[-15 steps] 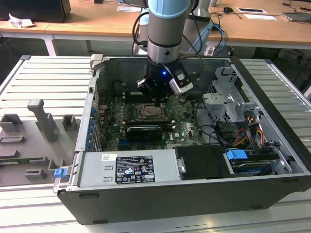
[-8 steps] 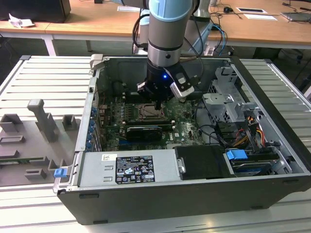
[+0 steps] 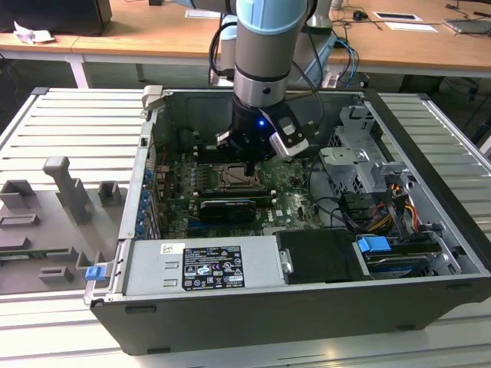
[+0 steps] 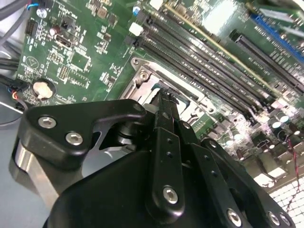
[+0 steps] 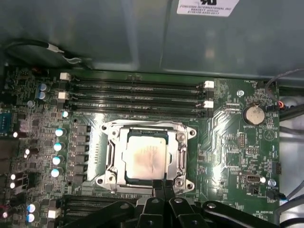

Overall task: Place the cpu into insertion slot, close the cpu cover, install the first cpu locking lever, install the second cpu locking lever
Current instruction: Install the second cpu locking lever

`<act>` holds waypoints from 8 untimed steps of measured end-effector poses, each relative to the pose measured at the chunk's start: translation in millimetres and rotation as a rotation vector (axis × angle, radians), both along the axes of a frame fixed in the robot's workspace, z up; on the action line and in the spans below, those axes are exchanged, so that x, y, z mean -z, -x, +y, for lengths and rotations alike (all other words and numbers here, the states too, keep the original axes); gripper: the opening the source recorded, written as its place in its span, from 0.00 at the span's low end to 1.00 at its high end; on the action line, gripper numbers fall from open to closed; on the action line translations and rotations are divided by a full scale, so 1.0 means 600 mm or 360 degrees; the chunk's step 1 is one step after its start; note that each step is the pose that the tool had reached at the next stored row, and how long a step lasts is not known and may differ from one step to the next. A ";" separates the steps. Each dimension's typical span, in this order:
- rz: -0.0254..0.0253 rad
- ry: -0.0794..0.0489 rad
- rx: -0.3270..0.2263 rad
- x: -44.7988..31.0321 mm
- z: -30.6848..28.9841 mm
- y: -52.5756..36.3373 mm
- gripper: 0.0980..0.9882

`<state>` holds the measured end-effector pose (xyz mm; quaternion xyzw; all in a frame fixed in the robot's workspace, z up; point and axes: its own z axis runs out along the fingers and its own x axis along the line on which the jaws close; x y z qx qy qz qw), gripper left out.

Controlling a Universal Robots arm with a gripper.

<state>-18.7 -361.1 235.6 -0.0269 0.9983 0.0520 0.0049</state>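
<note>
So the cpu [image 5: 145,159] is sitting flat in the insertion slot [image 5: 110,159], tan-silver face up, square to the grey metal frame around it. In the first wrist view that frame rings the chip and the face shows through its middle, so I'd guess the cpu cover [image 5: 145,127] is lying down over it, though I can't say for sure it's fully seated.

The gripper [image 5: 159,184] hangs right over the edge of the socket, fingers pinched together to a narrow point with nothing between them. In the exterior view it's deep in the open computer case [image 3: 430,230], over the middle of the motherboard [image 3: 295,201], with the memory slots [image 5: 137,95] just beside the socket.

Handling-wise: the chip looks light, stiff and smooth, and I'd treat it as fragile underneath, so edges only, never a shove on the face. The cover looks like thin springy sheet metal; push it at its rim, not the window.
</note>
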 end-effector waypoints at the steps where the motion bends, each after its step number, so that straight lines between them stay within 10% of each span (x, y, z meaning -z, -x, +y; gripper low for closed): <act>1: 0.00000 0.0000 0.0000 0.000 -0.0026 0.000 0.01; 8: 0.00000 -0.0001 0.0000 0.000 -0.0297 0.000 0.01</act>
